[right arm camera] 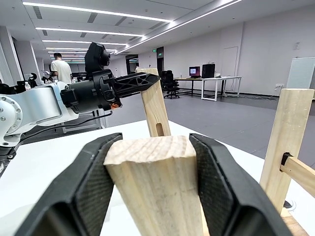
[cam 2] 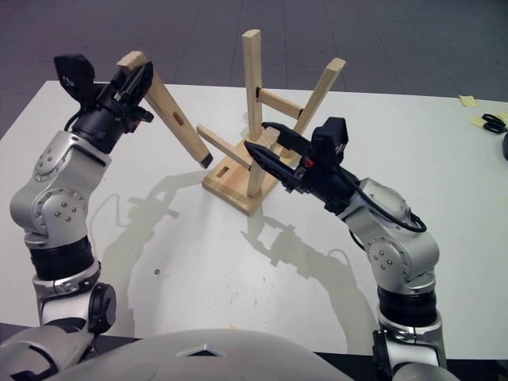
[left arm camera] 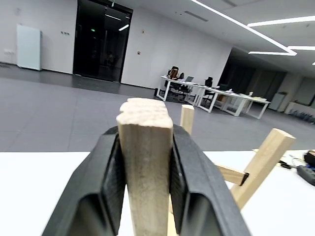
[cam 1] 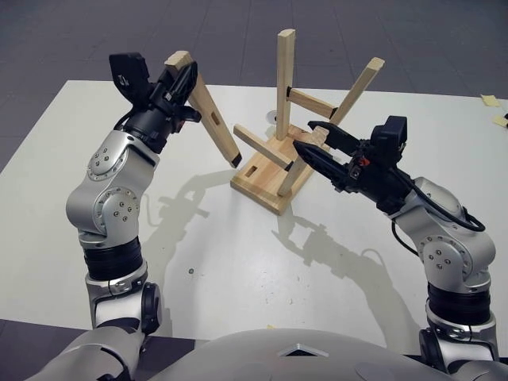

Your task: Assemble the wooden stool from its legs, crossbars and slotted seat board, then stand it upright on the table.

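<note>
Left eye view: a small dark speck (cam 1: 190,271) lies on the near part of the white counter (cam 1: 238,317), between the two arms. Both arms rise from bent elbows and reach forward and inward.

The left forearm slants up, and the left pincer (cam 1: 184,79) is clamped on the top end of a loose leg (cam 1: 213,115). This leg slopes down toward the middle, and its dark lower tip hangs just beside the seat board (cam 1: 258,178). The left wrist view shows the wood squeezed tight between both pads.

The right forearm lies lower and points left. The right pincer (cam 1: 305,141) is closed around the top end of the near leg.

The seat board rests on the counter at mid-table with its slots upward. From it stand a tilted leg and an upright leg (cam 1: 285,75), joined by a crossbar (cam 1: 312,103). A second crossbar (cam 1: 260,145) juts from the near leg toward the loose leg, with its free end in the air.

Yellow scraps (cam 1: 490,101) lie at the counter's far right edge. Beyond it stretches a dark grey floor (cam 1: 79,32), and the left wrist view shows office desks (left arm camera: 206,96) far off under strip lights.
</note>
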Robot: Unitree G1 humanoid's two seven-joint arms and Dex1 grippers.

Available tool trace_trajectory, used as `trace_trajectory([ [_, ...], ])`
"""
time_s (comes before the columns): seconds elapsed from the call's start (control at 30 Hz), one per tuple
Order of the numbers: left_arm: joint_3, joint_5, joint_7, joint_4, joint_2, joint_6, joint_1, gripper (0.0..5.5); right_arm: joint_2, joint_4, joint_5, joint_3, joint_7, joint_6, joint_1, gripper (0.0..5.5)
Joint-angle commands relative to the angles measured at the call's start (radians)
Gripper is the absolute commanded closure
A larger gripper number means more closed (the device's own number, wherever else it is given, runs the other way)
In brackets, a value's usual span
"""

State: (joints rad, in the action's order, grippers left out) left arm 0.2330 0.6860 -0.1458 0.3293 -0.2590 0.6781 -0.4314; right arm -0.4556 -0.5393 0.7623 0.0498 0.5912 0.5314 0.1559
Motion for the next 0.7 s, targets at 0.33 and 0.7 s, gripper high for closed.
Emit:
trace_trajectory([
  [0.33,-0.047,-0.038,-0.073,-0.113,0.016,-0.054,0.009,4.48,0.015,0.009,-0.012,-0.033,-0.008,0.008,-0.007,3.2],
  [0.7,-0.038,-0.066,-0.15,-0.099,-0.082,-0.036,0.034,4.48,0.006,0.01,-0.028,-0.033,-0.011,-0.001,-0.011,3.21],
])
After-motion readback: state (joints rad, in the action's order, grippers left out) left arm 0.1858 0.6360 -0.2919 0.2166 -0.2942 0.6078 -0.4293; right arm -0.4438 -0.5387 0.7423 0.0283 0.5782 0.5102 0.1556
